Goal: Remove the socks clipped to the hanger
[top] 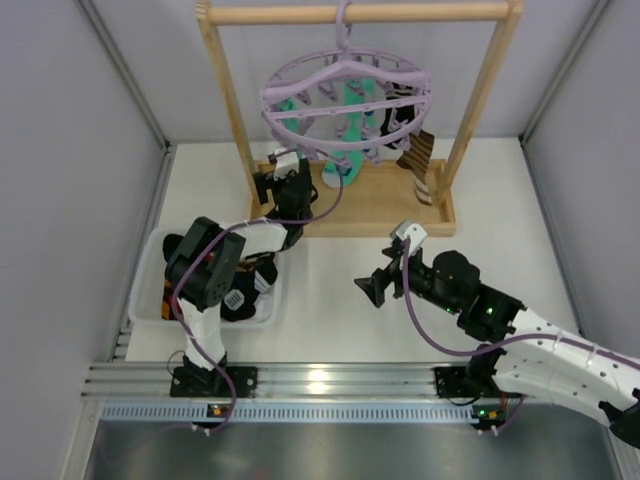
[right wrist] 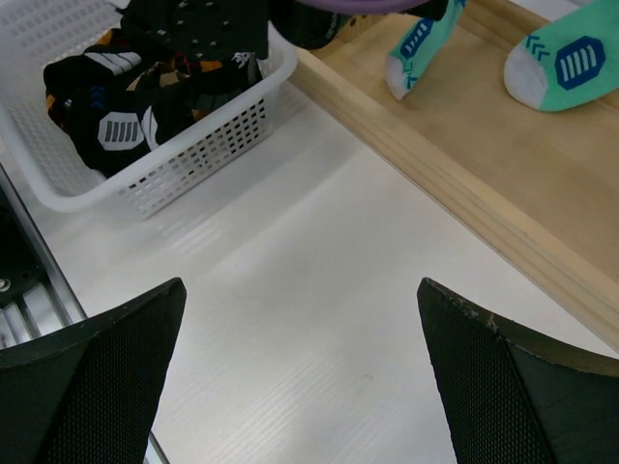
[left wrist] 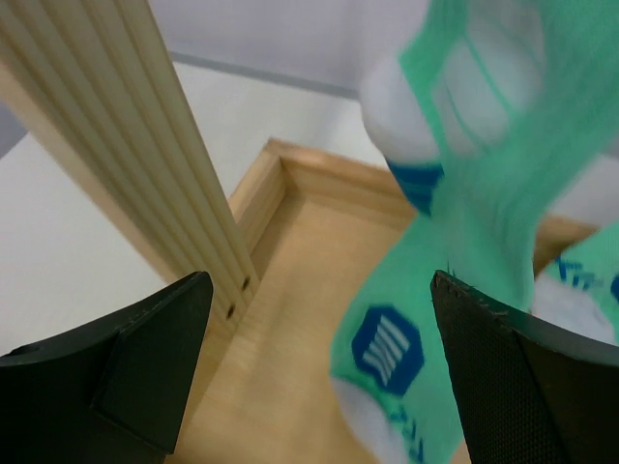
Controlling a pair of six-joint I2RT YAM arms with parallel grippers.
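Note:
The lavender hanger [top: 345, 95] hangs from the wooden rack's top bar. Clipped to it are mint-teal socks [top: 352, 108], a black sock [top: 386, 120] and a brown striped sock [top: 418, 158]. My left gripper [top: 292, 172] is open by the rack's left post. In the left wrist view [left wrist: 319, 367] a teal sock [left wrist: 426, 319] with a blue mark hangs between the fingers, close to the right finger [left wrist: 522, 377], not gripped. My right gripper [top: 372, 288] is open and empty over the table [right wrist: 300, 377]. Two teal sock toes [right wrist: 411, 58] [right wrist: 561, 68] hang over the rack's base.
The wooden rack's left post [left wrist: 145, 145] stands just left of my left fingers, on its wooden base tray [top: 380, 205] [right wrist: 464, 184]. A white basket [top: 150, 290] [right wrist: 193, 155] at the near left holds black socks [right wrist: 116, 126]. Grey walls close in both sides.

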